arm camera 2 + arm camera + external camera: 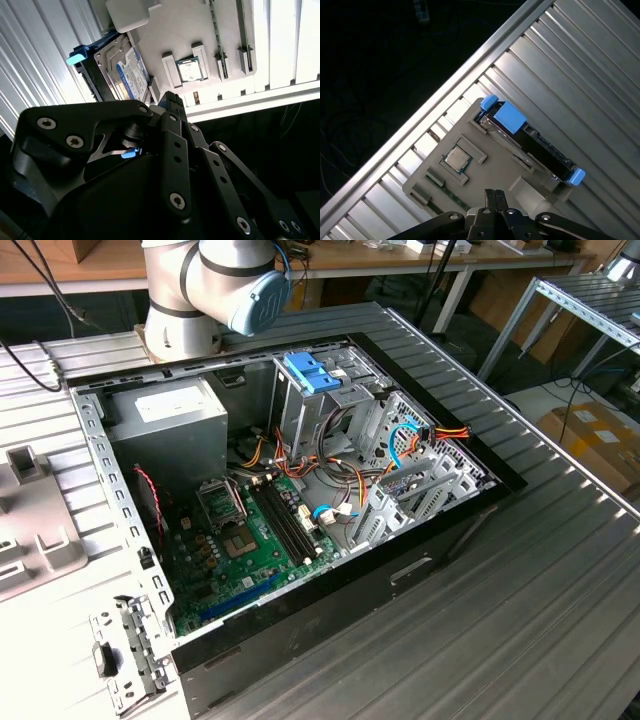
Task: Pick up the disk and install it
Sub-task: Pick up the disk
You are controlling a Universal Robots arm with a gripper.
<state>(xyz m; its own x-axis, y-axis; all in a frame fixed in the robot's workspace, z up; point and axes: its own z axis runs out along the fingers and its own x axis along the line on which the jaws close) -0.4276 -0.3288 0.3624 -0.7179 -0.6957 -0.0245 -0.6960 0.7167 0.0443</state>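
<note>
In both wrist views the gripper (490, 194) is nearest to the camera. Its black fingers are drawn together with nothing between them. Most of its body is cut off by the frame in the first wrist view, and it blocks the lower half of the second wrist view (171, 97).

Beyond the fingertips a grey fixture plate (490, 142) lies on the ribbed metal desk (580, 60), close to the desk's edge rail. A processor chip (457, 158) sits in one square recess of the plate.

The disk (532, 142) stands on its long edge in a slot along one side of the plate, apart from the gripper. One of its blue end tabs is near the desk's edge rail and the other points toward the middle of the desk. In the second wrist view its labelled face (127, 70) shows at a slant, and the gripper's linkage hides its near end.

In the exterior view an open computer case (300, 630) lies flat on the desk, with the motherboard (250, 530) nearer and the power supply (170, 420) behind it. A blue bracket (312, 373) sits on top of the drive cage at the far side; I cannot tell what it carries. The fixture plate (35, 530) is cut off at the exterior view's left. At the desk's far edge, the upper part of the arm (225, 280) runs out of frame.
</note>
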